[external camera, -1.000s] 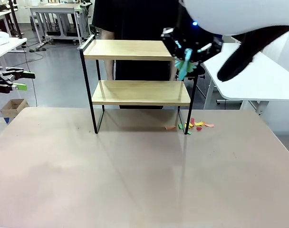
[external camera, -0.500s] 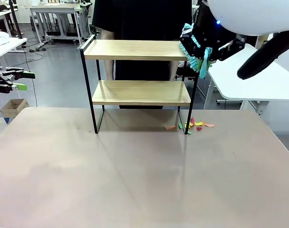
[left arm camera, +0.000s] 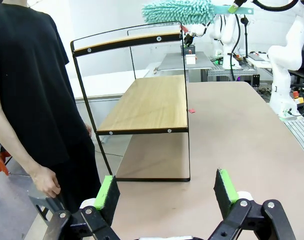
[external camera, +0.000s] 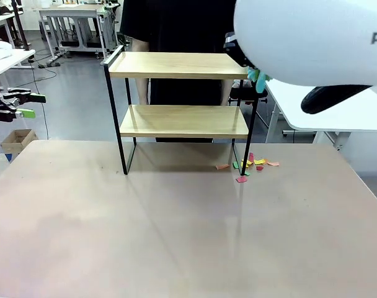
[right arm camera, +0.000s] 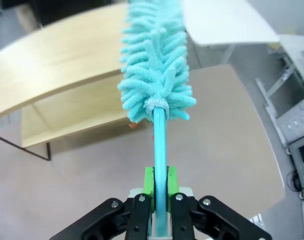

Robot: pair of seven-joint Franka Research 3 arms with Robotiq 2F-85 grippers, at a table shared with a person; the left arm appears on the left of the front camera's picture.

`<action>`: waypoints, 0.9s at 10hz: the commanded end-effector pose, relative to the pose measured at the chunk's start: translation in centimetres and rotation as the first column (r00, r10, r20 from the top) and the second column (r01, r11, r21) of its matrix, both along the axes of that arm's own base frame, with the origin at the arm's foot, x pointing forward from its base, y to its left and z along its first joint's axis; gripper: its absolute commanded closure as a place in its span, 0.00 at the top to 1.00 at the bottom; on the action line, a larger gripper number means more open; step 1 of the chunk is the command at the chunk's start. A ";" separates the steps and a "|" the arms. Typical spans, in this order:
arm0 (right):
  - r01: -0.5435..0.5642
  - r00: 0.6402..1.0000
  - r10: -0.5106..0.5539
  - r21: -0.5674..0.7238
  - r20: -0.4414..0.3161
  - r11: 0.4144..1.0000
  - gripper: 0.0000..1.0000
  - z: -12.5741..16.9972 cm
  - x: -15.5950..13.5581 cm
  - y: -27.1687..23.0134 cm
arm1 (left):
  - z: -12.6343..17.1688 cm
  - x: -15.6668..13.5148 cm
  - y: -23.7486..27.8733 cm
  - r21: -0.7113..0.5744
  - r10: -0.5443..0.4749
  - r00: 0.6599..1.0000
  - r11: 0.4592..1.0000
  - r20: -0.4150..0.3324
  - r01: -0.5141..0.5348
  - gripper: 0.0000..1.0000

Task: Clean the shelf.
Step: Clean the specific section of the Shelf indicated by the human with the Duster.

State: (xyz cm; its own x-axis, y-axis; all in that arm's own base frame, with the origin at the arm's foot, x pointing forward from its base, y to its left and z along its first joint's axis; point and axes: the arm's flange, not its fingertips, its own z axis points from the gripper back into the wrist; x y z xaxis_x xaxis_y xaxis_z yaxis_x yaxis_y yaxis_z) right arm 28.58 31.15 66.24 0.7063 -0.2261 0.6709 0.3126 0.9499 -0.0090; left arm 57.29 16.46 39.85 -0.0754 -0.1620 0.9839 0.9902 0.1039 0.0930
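Note:
The shelf [external camera: 182,121], two light wooden boards in a thin black frame, stands on the table's far side. My right gripper [right arm camera: 159,184] is shut on the handle of a turquoise fluffy duster [right arm camera: 154,65]. The duster head hangs over the right end of the shelf's top board [right arm camera: 57,60]. From the front, my right arm's white body covers most of the duster [external camera: 260,79]. In the left wrist view the duster [left arm camera: 179,11] hovers above the shelf [left arm camera: 147,102]. My left gripper [left arm camera: 167,192] is open and empty, well off to the shelf's left side [external camera: 32,105].
Coloured paper scraps [external camera: 255,163] lie on the table by the shelf's right leg, with one red scrap [external camera: 241,179] a little nearer. A person in black [left arm camera: 27,90] stands right behind the shelf. A white side table [external camera: 337,105] stands at the right.
My right arm has swung up and toward the camera, carrying the duster off the top board's right end. A red scrap has landed on the table in front of the pile.

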 end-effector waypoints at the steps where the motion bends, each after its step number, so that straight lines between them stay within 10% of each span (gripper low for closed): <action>1: 0.004 1.000 -0.004 -0.014 -0.022 1.000 0.13 -0.4 0.2 -0.6 | 0.2 -0.3 0.0 0.000 0.001 1.000 1.000 0.000 -0.001 1.00; 9: -0.335 0.942 0.321 0.173 0.102 0.926 0.13 4.3 -2.9 -2.3 | 0.2 -0.3 0.0 0.000 0.001 1.000 1.000 0.000 -0.001 1.00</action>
